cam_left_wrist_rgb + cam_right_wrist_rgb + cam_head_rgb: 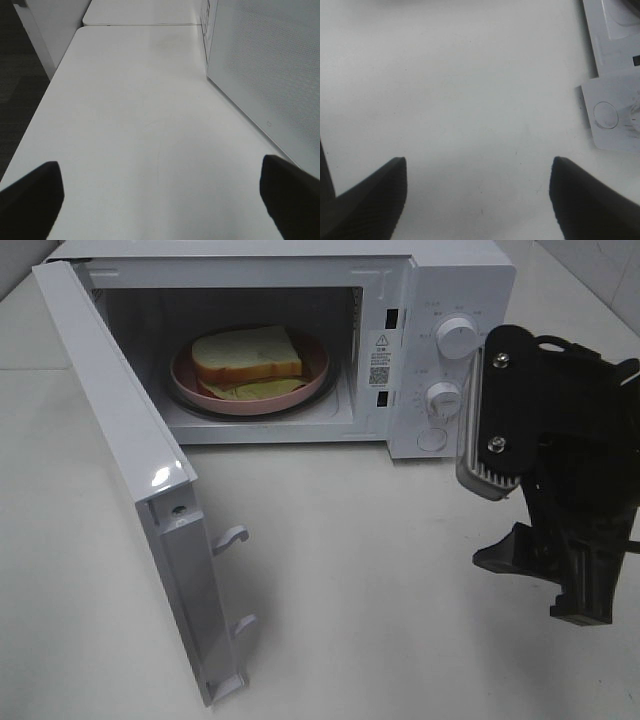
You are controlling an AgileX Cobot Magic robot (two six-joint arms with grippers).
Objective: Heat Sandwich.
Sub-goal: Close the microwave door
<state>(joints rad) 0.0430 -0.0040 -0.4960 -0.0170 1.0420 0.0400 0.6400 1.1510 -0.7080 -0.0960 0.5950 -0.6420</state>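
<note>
Right gripper (477, 197) and left gripper (160, 200) have fingers apart, empty. Our sandwich (247, 355) sits inside the microwave (455, 280); next we must push the door (120, 440), lower left, shut.

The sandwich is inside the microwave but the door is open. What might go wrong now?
1. The door stands wide open. A hard push to shut it might slide the microwave or jolt the sandwich on its pink dish.
2. The right gripper hangs open near the lower knob, so it might bump that by mistake.
</note>
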